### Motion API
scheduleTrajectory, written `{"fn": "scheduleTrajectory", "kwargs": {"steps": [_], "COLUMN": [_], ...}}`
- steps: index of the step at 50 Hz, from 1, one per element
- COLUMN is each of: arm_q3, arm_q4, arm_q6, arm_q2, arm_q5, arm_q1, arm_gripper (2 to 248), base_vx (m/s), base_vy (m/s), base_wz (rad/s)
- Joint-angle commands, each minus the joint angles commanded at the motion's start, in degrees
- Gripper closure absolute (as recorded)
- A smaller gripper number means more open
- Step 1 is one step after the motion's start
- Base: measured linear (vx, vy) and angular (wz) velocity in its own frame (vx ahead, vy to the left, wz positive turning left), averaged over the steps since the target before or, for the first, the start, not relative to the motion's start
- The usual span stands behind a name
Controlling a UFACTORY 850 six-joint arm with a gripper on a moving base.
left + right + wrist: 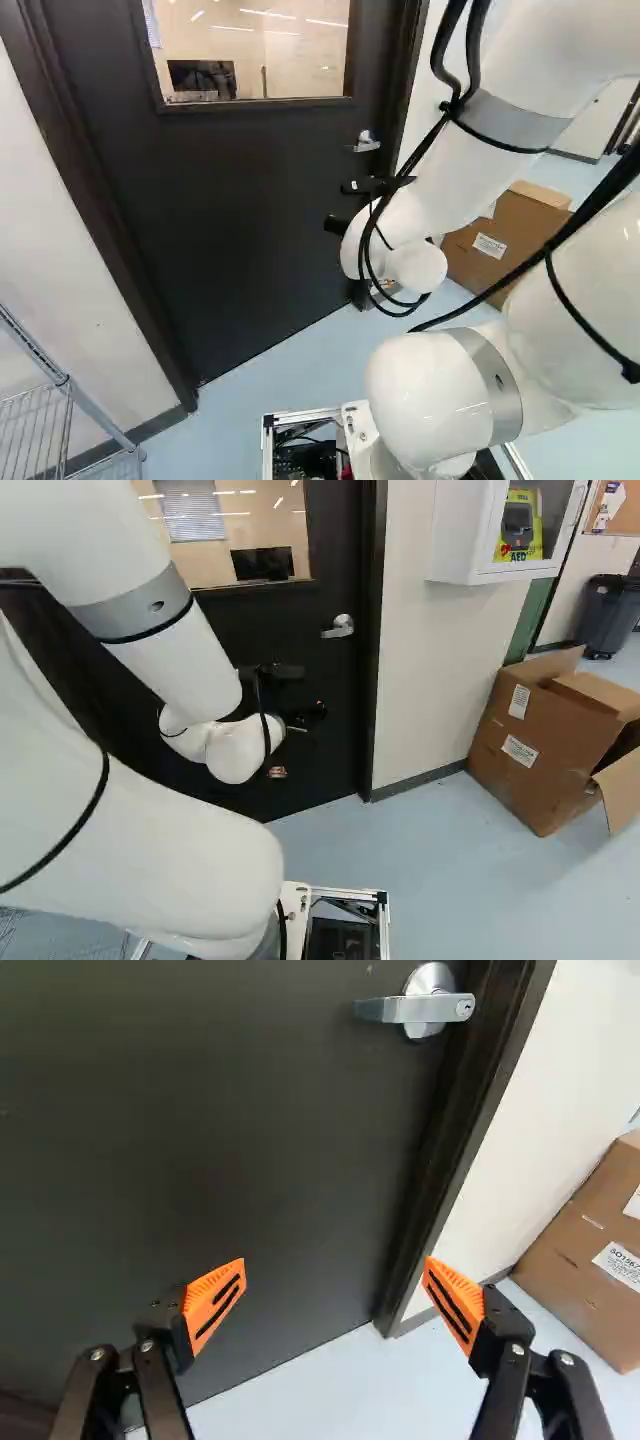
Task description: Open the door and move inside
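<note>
My gripper (310,712) is in front of the dark door (310,760), lower than the door's lever handle (340,627) in the right base view; the arm hides part of it. In the wrist view the gripper (334,1295) stands open, its orange pads (215,1303) wide apart with nothing between them. The silver lever handle (415,1005) lies ahead of the fingers and apart from them, its lever level. The door is closed in its dark frame. In the left base view the handle (366,142) shows just above the wrist.
Right of the door frame (455,1160) is a white wall (420,680) with an AED cabinet (475,540). An open cardboard box (520,745) stands on the floor by that wall. A wire rack (35,425) stands left of the door, and a dark bin (608,615) farther back.
</note>
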Motion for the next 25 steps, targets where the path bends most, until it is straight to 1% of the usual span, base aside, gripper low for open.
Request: {"fn": "scheduleTrajectory", "kwargs": {"steps": [7, 25], "arm_q3": [-0.8, -3.2], "arm_q4": [0.0, 0.0], "arm_q6": [0.0, 0.0], "arm_q2": [-0.7, -0.6], "arm_q5": [0.0, 0.0], "arm_q1": [-0.6, -2.9], "arm_gripper": [3, 3], "base_vx": [0.000, 0.000], "base_vy": [0.000, 0.000], "base_wz": [0.000, 0.000]}}
